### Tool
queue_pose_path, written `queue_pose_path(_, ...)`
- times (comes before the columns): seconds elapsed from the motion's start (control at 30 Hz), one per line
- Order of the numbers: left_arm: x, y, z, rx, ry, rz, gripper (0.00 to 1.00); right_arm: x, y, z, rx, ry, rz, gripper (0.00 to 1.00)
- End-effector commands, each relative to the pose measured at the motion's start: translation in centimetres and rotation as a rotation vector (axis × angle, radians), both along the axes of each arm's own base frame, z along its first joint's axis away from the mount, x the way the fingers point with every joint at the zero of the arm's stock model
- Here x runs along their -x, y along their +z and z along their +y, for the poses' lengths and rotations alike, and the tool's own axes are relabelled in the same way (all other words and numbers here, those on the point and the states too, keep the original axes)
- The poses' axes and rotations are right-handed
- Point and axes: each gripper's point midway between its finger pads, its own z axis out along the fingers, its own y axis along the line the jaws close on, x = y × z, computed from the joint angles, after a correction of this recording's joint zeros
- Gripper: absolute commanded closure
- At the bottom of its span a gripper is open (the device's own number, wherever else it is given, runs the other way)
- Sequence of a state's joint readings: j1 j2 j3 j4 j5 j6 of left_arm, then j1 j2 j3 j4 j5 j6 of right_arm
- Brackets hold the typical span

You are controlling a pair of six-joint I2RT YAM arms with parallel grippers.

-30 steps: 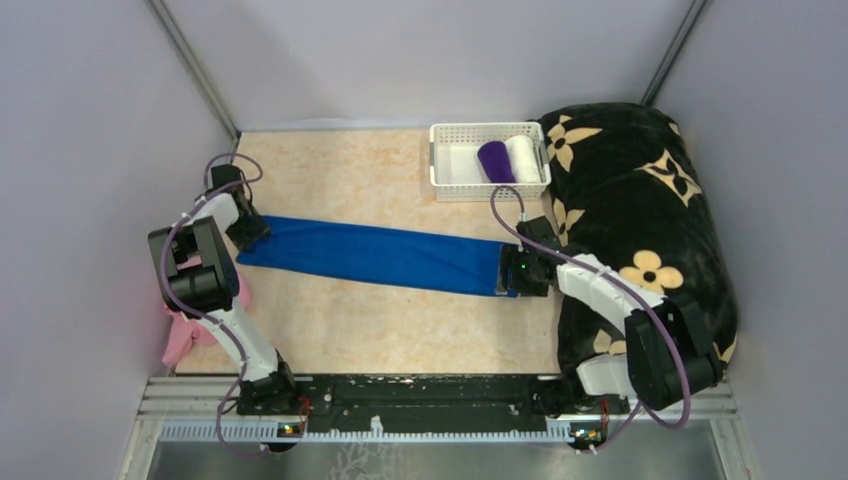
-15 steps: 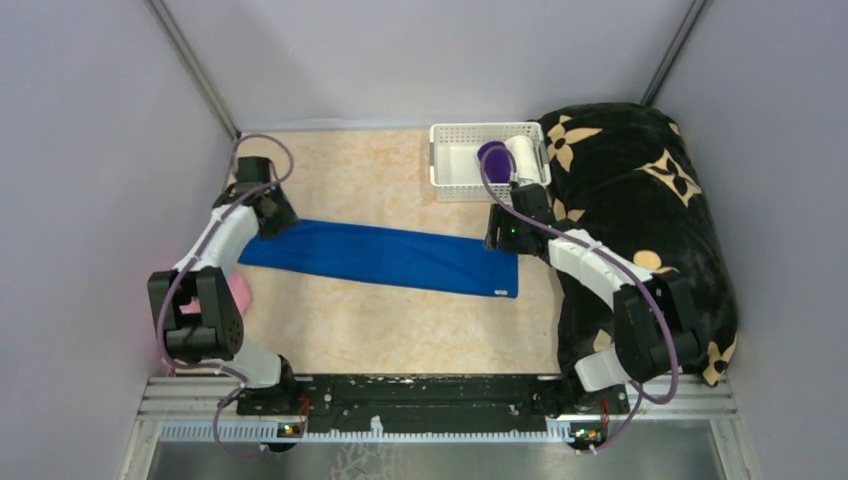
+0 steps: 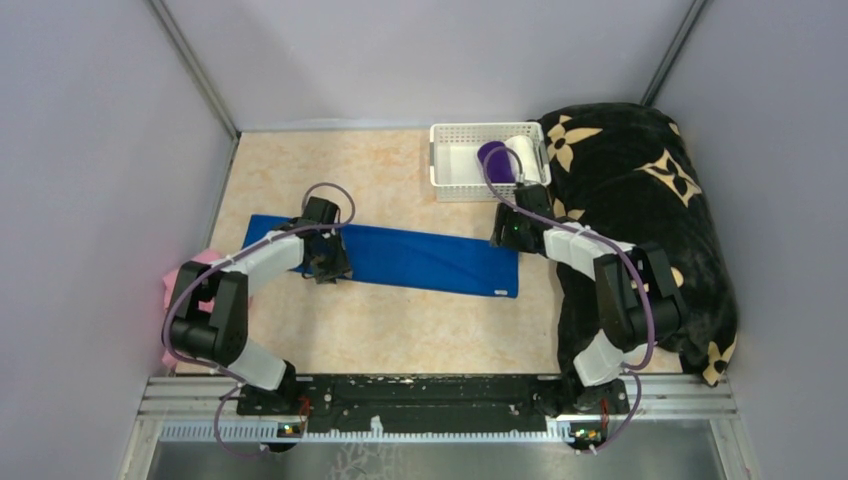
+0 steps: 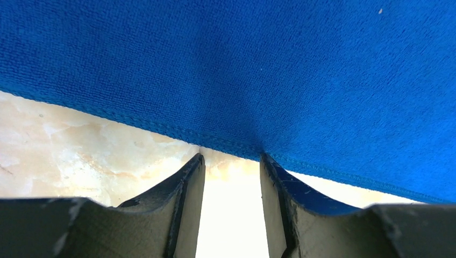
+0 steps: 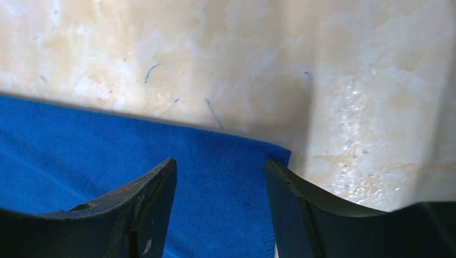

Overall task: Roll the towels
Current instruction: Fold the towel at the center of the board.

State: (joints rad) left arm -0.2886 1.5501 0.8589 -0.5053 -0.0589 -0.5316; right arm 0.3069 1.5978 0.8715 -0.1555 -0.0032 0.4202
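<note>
The long flat blue cloth towel (image 3: 400, 256) lies on the beige marbled table top (image 3: 380, 170) between both grippers. The left gripper (image 3: 326, 262) is over its left part, at the near edge. The right gripper (image 3: 508, 232) is at its far right corner. Behind the right gripper stands the white plastic basket (image 3: 452, 178), with the rolled purple towel (image 3: 492, 159) and the rolled cream-white towel (image 3: 522, 153) inside. To its right lies the black plush blanket with beige flowers (image 3: 640, 210).

Blue towel (image 3: 420, 258) lies flat; purple (image 3: 492, 160) and white (image 3: 524, 152) towels rolled together.

Grey walls (image 3: 420, 60), beige marbled table (image 3: 350, 170)
</note>
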Motion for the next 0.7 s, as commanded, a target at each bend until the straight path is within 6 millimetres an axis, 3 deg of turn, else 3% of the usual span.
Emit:
queue_pose_path(0.0, 1.6, -1.6, 0.3, 0.000, 0.036, 0.035, 0.52, -1.8, 0.2, -1.4, -0.017, -0.058, -0.040, 0.39)
queue_pose_path(0.2, 2.7, -2.0, 0.3, 0.013, 0.038, 0.061, 0.53, -2.1, -0.6, -2.9, 0.020, -0.092, -0.013, 0.39)
queue_pose_path(0.33, 3.0, -1.3, -0.2, 0.048, 0.028, 0.046, 0.53, -2.4, 1.2, -3.1, 0.038, -0.070, -0.042, 0.39)
queue_pose_path(0.47, 2.0, 1.1, -0.7, 0.083, 0.020, -0.024, 0.48, -1.2, 3.3, -2.8, 0.048, -0.037, -0.049, 0.39)
queue_pose_path(0.67, -0.6, 6.3, 0.2, 0.039, -0.001, -0.197, 0.41, 3.6, 1.4, -3.3, 0.198, -0.016, 0.134, 0.46)
